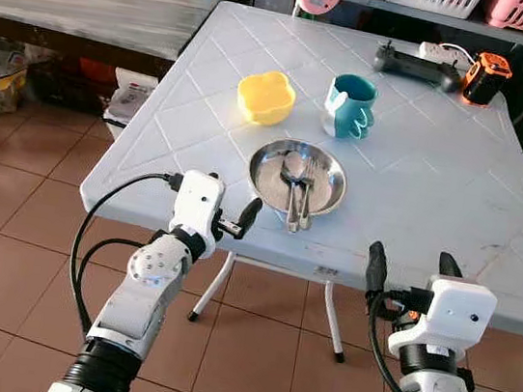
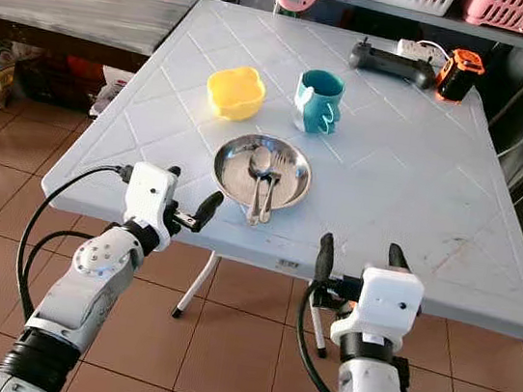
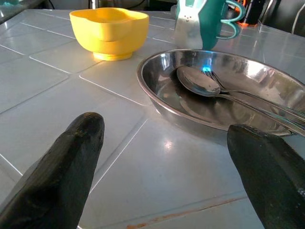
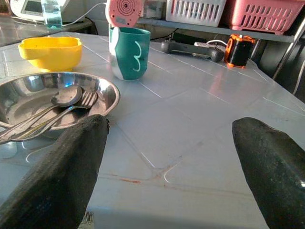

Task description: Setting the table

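A round shiny steel plate [image 1: 297,176] is sitting near the front edge of the pale grey plastic folding table [image 1: 439,182], and it is holding a steel spoon [image 1: 293,173] and a steel fork [image 1: 307,185] lying side by side, their handles reaching over the plate's near rim. The left gripper [image 1: 229,219] is hovering at the table's front edge, just to the left of the plate and slightly nearer the robot, its two black fingers [image 3: 66,162] standing apart with nothing between them. The right gripper [image 1: 409,268] is hanging at the front edge too, to the right of the plate and clear of it, its fingers [image 4: 62,167] spread wide and gripping nothing. Behind the plate a yellow flower-shaped plastic bowl [image 1: 265,97] is standing to the left and a teal mug with a white patch [image 1: 350,106] to the right, both apart from the plate. What is inside the bowl and mug cannot be told.
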Motion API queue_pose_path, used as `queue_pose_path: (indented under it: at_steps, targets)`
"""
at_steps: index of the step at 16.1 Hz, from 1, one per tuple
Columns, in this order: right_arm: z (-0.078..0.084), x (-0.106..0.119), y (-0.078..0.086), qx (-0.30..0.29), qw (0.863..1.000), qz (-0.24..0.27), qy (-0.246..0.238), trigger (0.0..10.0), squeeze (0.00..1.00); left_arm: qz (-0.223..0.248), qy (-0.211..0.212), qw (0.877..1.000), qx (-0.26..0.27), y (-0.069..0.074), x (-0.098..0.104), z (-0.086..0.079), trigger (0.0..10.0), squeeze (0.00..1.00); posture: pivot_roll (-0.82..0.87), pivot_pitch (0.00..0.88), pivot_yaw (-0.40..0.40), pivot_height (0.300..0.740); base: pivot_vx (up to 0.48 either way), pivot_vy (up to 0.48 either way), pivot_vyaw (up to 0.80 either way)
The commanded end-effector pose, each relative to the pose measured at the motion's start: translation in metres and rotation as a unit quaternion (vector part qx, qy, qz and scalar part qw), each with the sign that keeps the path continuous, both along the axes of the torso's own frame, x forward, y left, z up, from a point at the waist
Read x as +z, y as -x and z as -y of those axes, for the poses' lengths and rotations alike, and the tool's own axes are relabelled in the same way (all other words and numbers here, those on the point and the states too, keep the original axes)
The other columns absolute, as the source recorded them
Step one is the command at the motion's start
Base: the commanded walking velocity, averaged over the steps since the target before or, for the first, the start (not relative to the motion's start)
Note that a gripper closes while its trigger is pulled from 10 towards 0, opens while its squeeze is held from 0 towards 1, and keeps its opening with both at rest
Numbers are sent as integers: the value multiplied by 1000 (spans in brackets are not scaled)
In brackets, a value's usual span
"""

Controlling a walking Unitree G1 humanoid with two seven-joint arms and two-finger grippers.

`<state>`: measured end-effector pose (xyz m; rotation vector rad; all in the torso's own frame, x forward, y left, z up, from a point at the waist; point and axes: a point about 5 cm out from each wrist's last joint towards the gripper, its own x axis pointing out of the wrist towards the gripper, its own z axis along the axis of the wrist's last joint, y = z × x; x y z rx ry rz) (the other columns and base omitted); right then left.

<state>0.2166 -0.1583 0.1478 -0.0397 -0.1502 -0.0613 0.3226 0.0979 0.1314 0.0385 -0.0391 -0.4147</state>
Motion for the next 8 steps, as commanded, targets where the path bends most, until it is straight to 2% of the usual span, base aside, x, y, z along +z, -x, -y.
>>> queue_pose_path:
  at_steps: [1,8]
  targets:
    - [2,-1,2,-5,1000,1,0,10000,0,1,-9,1000,-9,1,-1,2,10000,0,18,146,-24,714,0,311,0]
    - [2,-2,3,-8,1000,-1,0,10000,0,-2,-14,1000,-11,1,-2,2,10000,0,19,150,-18,714,0,307,0]
